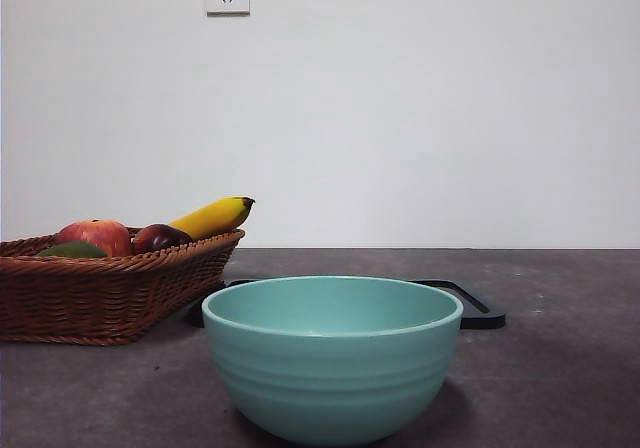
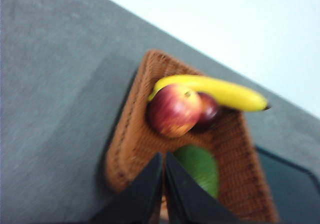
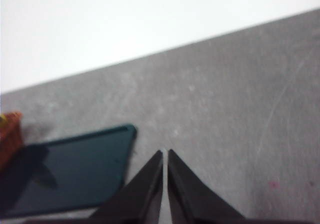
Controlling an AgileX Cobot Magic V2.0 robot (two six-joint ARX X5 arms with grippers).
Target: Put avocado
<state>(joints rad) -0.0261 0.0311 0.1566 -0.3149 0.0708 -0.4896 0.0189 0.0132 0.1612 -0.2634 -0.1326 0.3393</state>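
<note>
The avocado (image 2: 199, 168) is a dull green fruit lying in the brown wicker basket (image 2: 123, 149); from the front only its top edge (image 1: 72, 251) shows over the basket rim (image 1: 150, 260). My left gripper (image 2: 164, 156) is held short of the basket, pointing nearly level toward it, jaws shut and empty, its tips just beside the avocado in the left wrist view. My right gripper (image 3: 165, 153) is shut and empty over bare table near the dark tray (image 3: 75, 169). Neither arm shows in the front view.
A red apple (image 1: 95, 235), a dark plum (image 1: 160, 237) and a banana (image 1: 212, 216) share the basket. A teal bowl (image 1: 332, 356) stands front and centre, with the black tray (image 1: 478, 308) flat behind it. A grey tabletop and a white wall lie beyond.
</note>
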